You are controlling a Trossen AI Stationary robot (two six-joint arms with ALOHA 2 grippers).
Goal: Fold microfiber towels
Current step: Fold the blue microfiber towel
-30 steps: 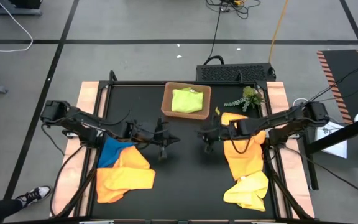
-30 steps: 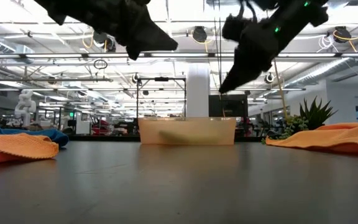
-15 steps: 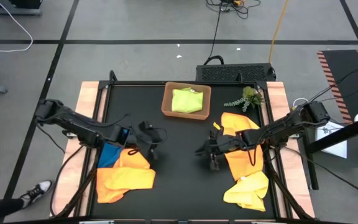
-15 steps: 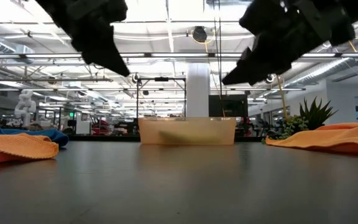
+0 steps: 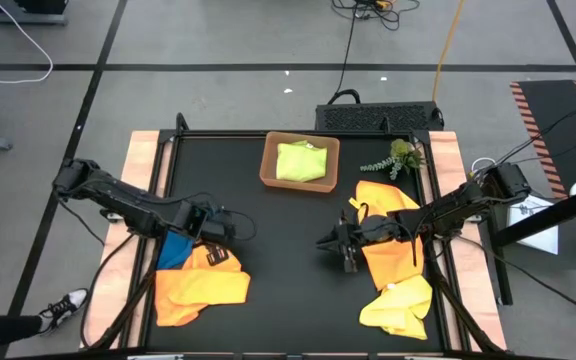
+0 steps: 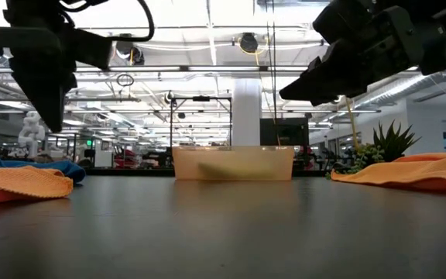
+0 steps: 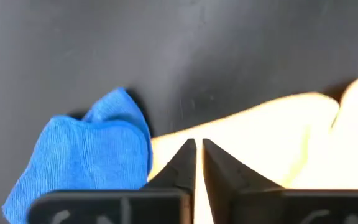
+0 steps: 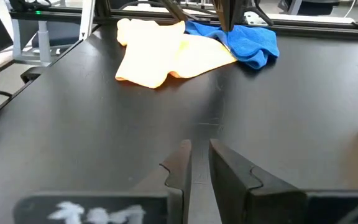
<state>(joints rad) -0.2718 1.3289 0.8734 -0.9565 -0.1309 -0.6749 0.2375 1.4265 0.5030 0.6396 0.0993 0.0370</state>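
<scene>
- The black table point(image 5: 288, 290) carries everything; the places below are given from the brown tray point(image 5: 299, 183), which sits at the middle of the table's far edge.
- The orange towel on the right point(image 5: 386, 250) lies toward the right arm's side of the tray and nearer the front, a long rumpled strip running down that edge; in the low view its surface shows a fine woven nap and sagging folds.
- The orange towel on the left point(image 5: 200, 283) lies toward the left arm's side of the tray and nearer the front, loosely bunched, with uneven edges and a soft crease across it.
- The yellow towel point(image 5: 398, 305) sits farthest from the tray on the right side, touching the front end of the orange strip, heaped and crumpled.
- The lime green towel point(image 5: 301, 162) lies inside the tray, loosely bunched, with bare tray showing around it.
- The blue towel point(image 7: 86, 162) is a small crumpled wad touching the left orange towel on the side nearer the tray; its ribbed pile shows clearly.
- The left gripper point(image 7: 197, 155) hovers over the seam between blue and orange, its fingers a narrow slit apart, holding nothing.
- The right gripper point(image 8: 196, 165) hangs over bare table in front of the tray, beside the right orange strip, fingers almost together and empty.
</scene>
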